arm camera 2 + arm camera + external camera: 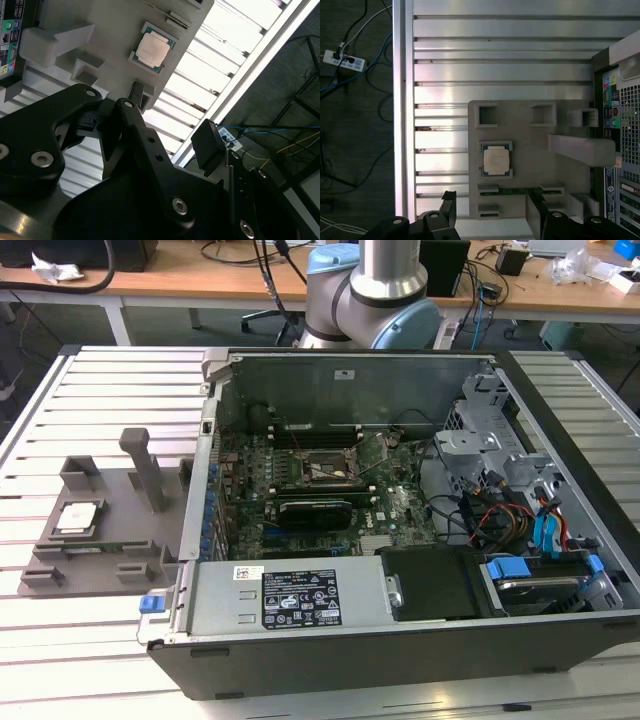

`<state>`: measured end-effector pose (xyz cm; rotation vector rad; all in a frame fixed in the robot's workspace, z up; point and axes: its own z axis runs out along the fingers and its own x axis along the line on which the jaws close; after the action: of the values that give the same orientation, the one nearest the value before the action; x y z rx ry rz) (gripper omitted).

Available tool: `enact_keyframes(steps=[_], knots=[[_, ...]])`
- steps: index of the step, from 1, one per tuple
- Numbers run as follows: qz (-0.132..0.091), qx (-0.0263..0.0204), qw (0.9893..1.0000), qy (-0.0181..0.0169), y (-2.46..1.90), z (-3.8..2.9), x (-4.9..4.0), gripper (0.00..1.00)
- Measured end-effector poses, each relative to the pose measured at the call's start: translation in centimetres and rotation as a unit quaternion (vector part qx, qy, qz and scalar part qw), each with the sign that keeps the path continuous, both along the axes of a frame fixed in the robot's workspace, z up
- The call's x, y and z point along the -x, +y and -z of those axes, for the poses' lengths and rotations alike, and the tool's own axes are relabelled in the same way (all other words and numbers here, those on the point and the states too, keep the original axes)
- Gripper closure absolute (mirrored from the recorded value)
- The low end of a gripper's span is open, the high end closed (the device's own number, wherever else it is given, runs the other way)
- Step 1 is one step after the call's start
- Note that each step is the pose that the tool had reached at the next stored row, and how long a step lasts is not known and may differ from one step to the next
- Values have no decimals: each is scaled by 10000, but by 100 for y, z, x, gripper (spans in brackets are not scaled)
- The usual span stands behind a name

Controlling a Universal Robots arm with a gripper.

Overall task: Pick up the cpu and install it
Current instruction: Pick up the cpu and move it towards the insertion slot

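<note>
First wrist view: cpu (496, 161) in grey fixture (525, 145) recess, fingers (449, 205) wide apart, empty.

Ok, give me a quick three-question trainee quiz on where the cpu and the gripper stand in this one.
1. True or false: the gripper is holding the cpu.
2. The cpu lies on: A) the grey fixture; B) a blue tray; C) a red cloth.
3. Fill in: in the first wrist view, the gripper's jaws stand ____, with nothing between them.

Key: 1 false; 2 A; 3 open.
</note>
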<state>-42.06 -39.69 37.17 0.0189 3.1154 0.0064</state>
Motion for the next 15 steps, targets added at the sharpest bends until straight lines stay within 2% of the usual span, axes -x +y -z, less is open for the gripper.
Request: enact_keyframes(steps=[15], knots=[[0,0,10000,0,0,58,0,34]])
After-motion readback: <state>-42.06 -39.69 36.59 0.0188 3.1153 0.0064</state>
